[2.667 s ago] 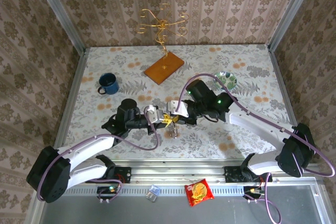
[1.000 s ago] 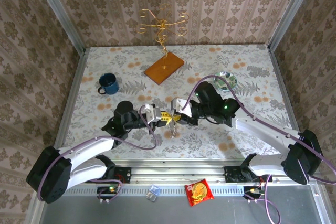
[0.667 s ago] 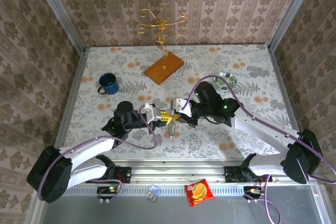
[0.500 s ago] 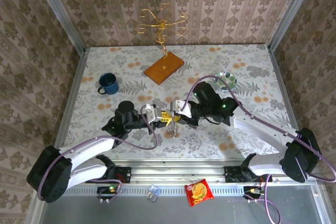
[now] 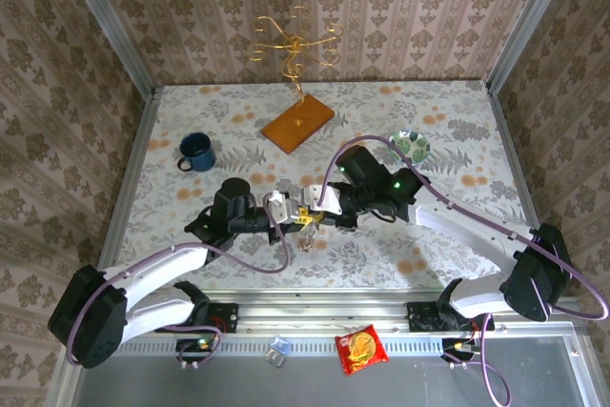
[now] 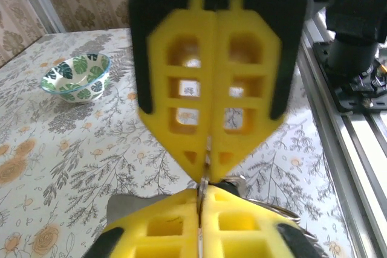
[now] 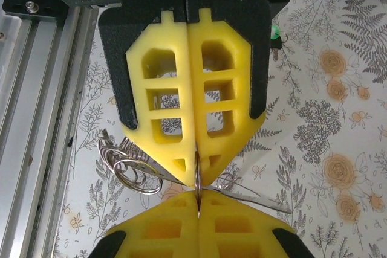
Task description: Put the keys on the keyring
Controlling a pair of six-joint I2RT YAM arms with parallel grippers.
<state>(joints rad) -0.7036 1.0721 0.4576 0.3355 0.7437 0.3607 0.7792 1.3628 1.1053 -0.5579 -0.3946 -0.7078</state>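
Yellow-padded left tool (image 5: 294,213) and right tool (image 5: 313,213) have drawn tip to tip above the worktop (image 5: 381,111), both clamped shut on the thin keyring (image 5: 305,238) dangling between them. Threading looks unfinished.

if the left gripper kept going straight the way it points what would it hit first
The right gripper: its shut yellow fingertips face the left gripper tip to tip, almost touching, with a thin metal sliver seemingly caught between them.
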